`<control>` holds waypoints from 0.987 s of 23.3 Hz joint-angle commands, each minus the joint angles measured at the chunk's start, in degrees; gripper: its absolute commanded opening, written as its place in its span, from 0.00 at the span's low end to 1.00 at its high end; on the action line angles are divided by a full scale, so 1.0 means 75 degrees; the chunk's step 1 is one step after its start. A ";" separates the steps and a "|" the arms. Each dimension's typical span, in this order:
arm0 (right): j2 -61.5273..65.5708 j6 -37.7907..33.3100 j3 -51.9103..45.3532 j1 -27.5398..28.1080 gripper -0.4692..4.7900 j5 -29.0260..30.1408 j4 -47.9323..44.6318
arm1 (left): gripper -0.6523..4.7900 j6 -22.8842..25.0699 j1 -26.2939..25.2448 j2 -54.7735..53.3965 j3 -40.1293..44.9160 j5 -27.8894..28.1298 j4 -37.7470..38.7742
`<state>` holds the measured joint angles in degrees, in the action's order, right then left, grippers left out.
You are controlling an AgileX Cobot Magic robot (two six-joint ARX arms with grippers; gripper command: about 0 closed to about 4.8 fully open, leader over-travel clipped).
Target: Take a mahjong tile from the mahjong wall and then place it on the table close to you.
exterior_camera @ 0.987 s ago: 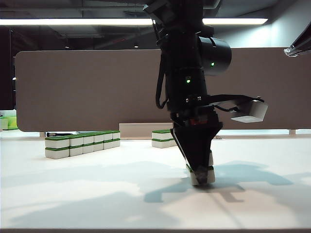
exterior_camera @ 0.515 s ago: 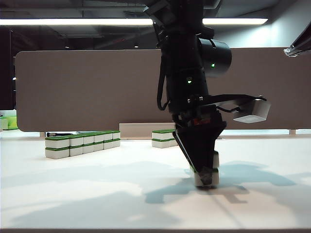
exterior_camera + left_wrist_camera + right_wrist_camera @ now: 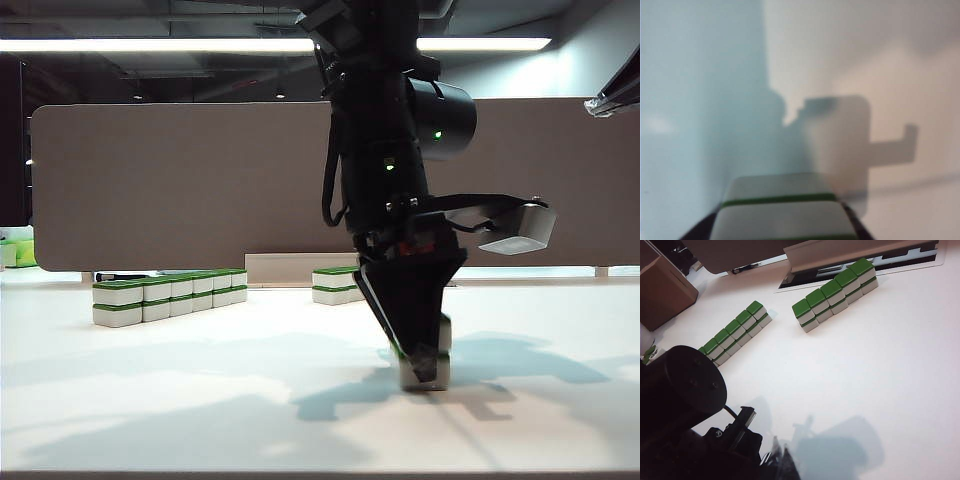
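Now down at the surface (image 3: pixel 200 400) with two stacked mahjong tiles (image 3: pixel 425 365) between loosening jaws: left gripper (image 3: pixel 420 362) parting since a second ago, tiles seemingly set down. Well off to their side, mahjong wall (image 3: pixel 170 297). Right gripper raised, shut on nothing.

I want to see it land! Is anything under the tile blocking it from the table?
Yes, another mahjong tile blocks it. The mahjong tile sits between the left gripper's fingers, stacked on that other tile, far from the mahjong wall.

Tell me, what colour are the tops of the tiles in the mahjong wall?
Green, over white sides, on the mahjong wall; clearest in the right wrist view.
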<state>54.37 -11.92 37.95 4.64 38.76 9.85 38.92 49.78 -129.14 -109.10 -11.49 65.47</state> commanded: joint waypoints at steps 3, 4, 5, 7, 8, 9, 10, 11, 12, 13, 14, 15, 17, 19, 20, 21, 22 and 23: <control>-0.0020 0.0023 0.0052 -0.0009 0.09 0.0017 -0.0090 | 0.75 -0.0052 0.0029 -0.0099 0.0050 -0.0032 0.0259; -0.0020 0.0020 0.0052 -0.0009 0.09 0.0020 -0.0087 | 0.75 -0.0055 0.0029 -0.0099 0.0047 0.0023 0.0242; -0.0020 0.0020 0.0052 -0.0009 0.09 0.0017 -0.0087 | 0.75 -0.0052 0.0029 -0.0096 0.0047 0.0102 0.0251; -0.0020 0.0020 0.0052 -0.0009 0.09 0.0017 -0.0087 | 0.75 -0.0061 0.0029 -0.0079 0.0032 0.0414 0.0379; -0.0020 0.0020 0.0052 -0.0009 0.09 0.0017 -0.0087 | 0.76 -0.0058 0.0029 -0.0079 0.0012 0.0498 0.0458; -0.0020 0.0023 0.0052 -0.0009 0.09 0.0017 -0.0090 | 0.77 -0.0058 0.0015 -0.0082 -0.0006 0.0624 0.0565; -0.0020 0.0023 0.0052 -0.0009 0.09 0.0017 -0.0090 | 0.80 -0.0067 0.0015 -0.0079 -0.0006 0.0714 0.0589; -0.0020 0.0020 0.0052 -0.0009 0.09 0.0017 -0.0087 | 0.84 -0.0079 0.0015 -0.0082 -0.0006 0.0804 0.0609; -0.0020 0.0020 0.0052 -0.0009 0.09 0.0017 -0.0090 | 0.87 -0.0079 0.0015 -0.0082 -0.0006 0.0880 0.0635; -0.0020 0.0023 0.0052 -0.0009 0.09 0.0017 -0.0087 | 0.87 -0.0085 0.0015 -0.0082 -0.0006 0.0997 0.0647; -0.0020 0.0023 0.0052 -0.0009 0.09 0.0017 -0.0087 | 0.87 -0.0093 0.0015 -0.0082 -0.0006 0.1029 0.0664; -0.0020 0.0020 0.0052 -0.0009 0.09 0.0017 -0.0087 | 0.87 -0.0166 0.0015 -0.0079 -0.0006 0.1046 0.0726; -0.0020 0.0020 0.0052 -0.0009 0.09 0.0017 -0.0087 | 0.87 -0.0291 0.0012 -0.0067 -0.0009 0.1262 0.0857; -0.0020 0.0023 0.0052 -0.0009 0.09 0.0017 -0.0087 | 0.87 -0.0306 0.0012 -0.0032 -0.0009 0.1652 0.0956; -0.0020 0.0020 0.0052 -0.0009 0.09 0.0017 -0.0087 | 0.87 -0.0309 0.0012 0.0003 -0.0009 0.1798 0.1011; -0.0020 0.0020 0.0052 -0.0009 0.09 0.0017 -0.0087 | 0.87 -0.0315 0.0003 0.0026 -0.0009 0.1926 0.1014; -0.0020 0.0023 0.0052 -0.0009 0.09 0.0017 -0.0087 | 0.87 -0.0312 -0.0020 0.0064 -0.0009 0.2040 0.1017; -0.0020 0.0020 0.0052 -0.0009 0.09 0.0017 -0.0087 | 0.87 -0.0315 -0.0085 0.0134 -0.0006 0.2136 0.1020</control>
<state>54.37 -11.94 37.95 4.64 38.76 9.87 36.58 49.67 -128.97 -109.19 3.44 72.82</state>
